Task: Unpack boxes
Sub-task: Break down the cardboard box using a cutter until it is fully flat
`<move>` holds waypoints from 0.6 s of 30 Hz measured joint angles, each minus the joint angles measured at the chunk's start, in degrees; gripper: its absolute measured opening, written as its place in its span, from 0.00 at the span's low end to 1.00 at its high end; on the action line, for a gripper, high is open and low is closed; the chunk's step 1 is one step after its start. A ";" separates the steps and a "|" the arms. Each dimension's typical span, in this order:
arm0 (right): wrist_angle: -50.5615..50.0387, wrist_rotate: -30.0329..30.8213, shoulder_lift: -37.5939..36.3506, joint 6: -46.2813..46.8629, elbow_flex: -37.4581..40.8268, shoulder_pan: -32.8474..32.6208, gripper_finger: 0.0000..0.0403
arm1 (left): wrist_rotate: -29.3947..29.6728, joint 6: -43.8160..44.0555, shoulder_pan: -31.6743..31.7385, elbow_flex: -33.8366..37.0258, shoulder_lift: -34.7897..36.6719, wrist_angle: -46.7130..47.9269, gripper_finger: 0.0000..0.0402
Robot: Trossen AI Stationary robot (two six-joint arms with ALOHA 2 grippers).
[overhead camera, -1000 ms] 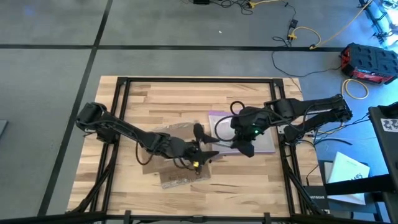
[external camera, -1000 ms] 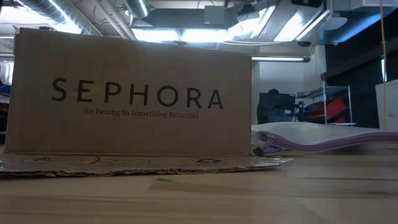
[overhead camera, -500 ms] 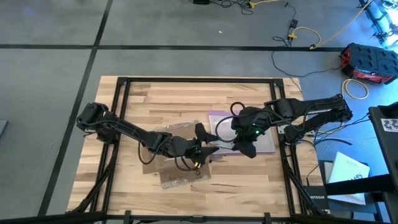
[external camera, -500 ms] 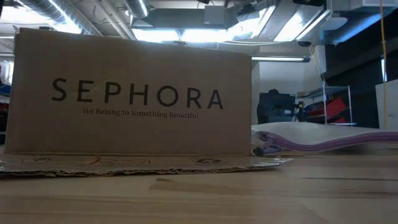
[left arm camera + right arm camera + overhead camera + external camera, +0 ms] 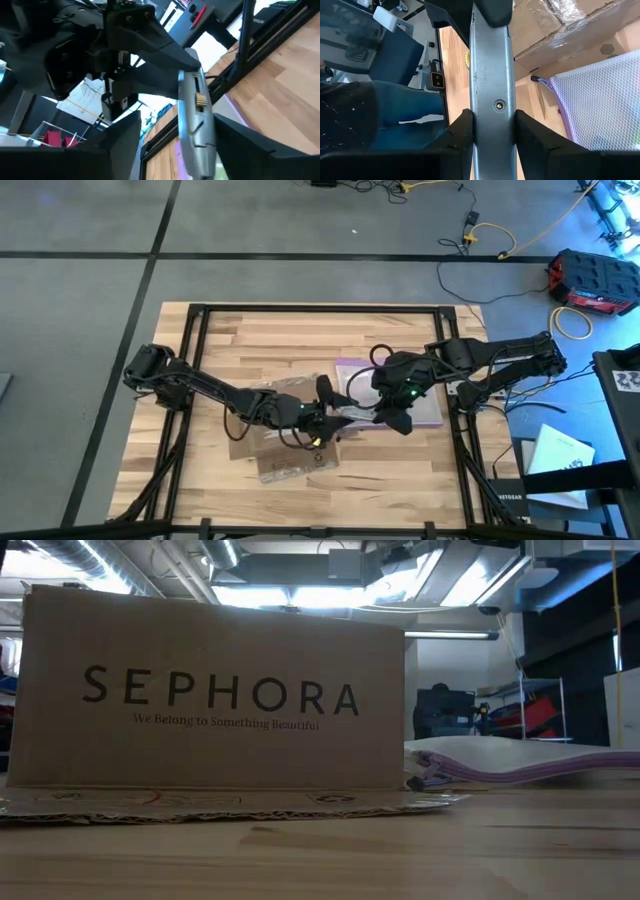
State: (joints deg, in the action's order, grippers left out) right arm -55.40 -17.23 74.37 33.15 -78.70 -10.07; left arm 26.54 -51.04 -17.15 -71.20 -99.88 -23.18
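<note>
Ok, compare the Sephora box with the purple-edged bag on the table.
The box stands tall and upright; the bag lies flat and low. The box is opaque brown cardboard with black lettering; the bag is pale with a purple zip edge. Both rest on the wooden table.

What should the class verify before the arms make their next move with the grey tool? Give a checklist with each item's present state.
1. Right gripper grips the grey tool: ok, jaws shut on both its sides.
2. Left gripper is at the tool's other end: ok.
3. Left gripper has a firm hold: not yet, its jaws are still open.
4. Box stands on the table: ok.
5. Box is open at the top: cannot tell, the left arm covers it from above.
6. Plastic bag lies beside the box, not on it: ok.
</note>
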 joint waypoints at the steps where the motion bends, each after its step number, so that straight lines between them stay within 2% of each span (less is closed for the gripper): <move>1: 0.05 0.00 0.00 0.04 -0.02 0.00 0.24 | -0.19 0.37 0.00 0.00 0.00 0.04 0.47; 5: 0.20 -0.39 -0.02 0.27 -0.06 -0.04 0.24 | -3.25 2.48 0.00 0.00 -0.02 0.57 0.21; 7: 0.32 -1.03 -0.07 0.68 -0.07 -0.02 0.24 | -3.46 2.34 -0.05 -0.31 -0.02 0.90 0.13; 14: 1.03 -2.39 -0.24 1.04 -0.07 -0.04 0.23 | -3.94 4.27 0.26 -2.41 -0.09 3.05 0.12; 18: 1.26 -5.21 -0.12 -0.68 -0.07 0.02 0.23 | -4.13 6.33 0.37 -3.37 -0.09 4.81 0.12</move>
State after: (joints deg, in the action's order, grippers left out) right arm -54.14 -22.45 74.25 32.47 -78.76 -10.04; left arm 22.42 -44.71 -16.78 -74.56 -99.96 -18.37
